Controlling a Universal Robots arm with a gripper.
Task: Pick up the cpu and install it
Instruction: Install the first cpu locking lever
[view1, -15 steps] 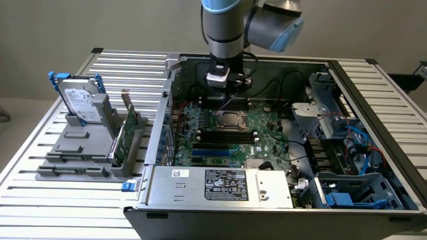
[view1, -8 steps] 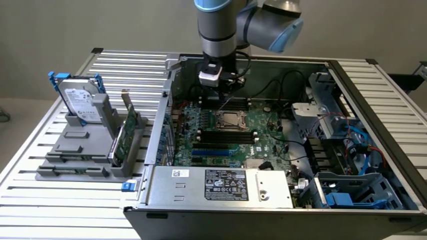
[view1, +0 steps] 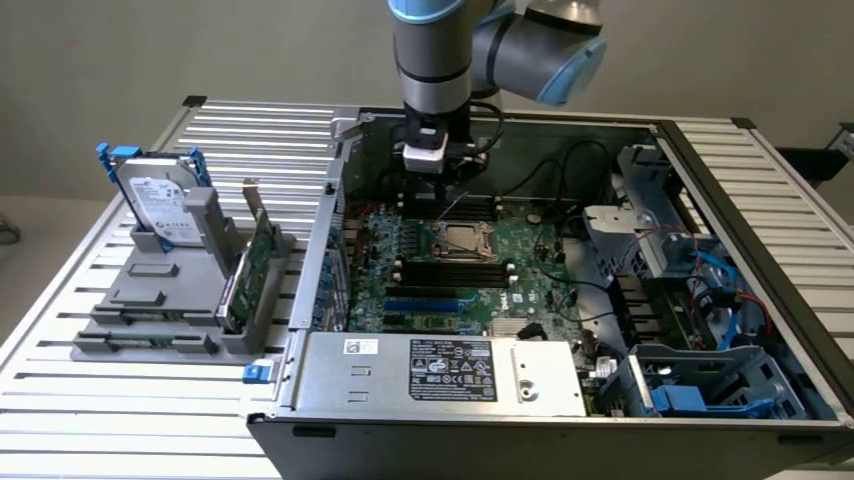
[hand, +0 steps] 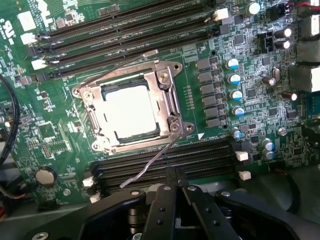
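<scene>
A small, flat, square cpu (hand: 131, 111) with a shiny silver top that glares almost white lies face up and level inside the square metal-framed socket (hand: 169, 102) on the green motherboard (hand: 50, 130), its edges parallel to the frame, between rows of dark memory slots (hand: 165, 160)

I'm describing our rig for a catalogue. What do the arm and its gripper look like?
The arm is a grey metal tube with rounded joints and light blue joint caps. A small white block sits at the wrist, with a thin black cable beside it. The gripper is matte black, with angular linkages dotted by small screws.
</scene>
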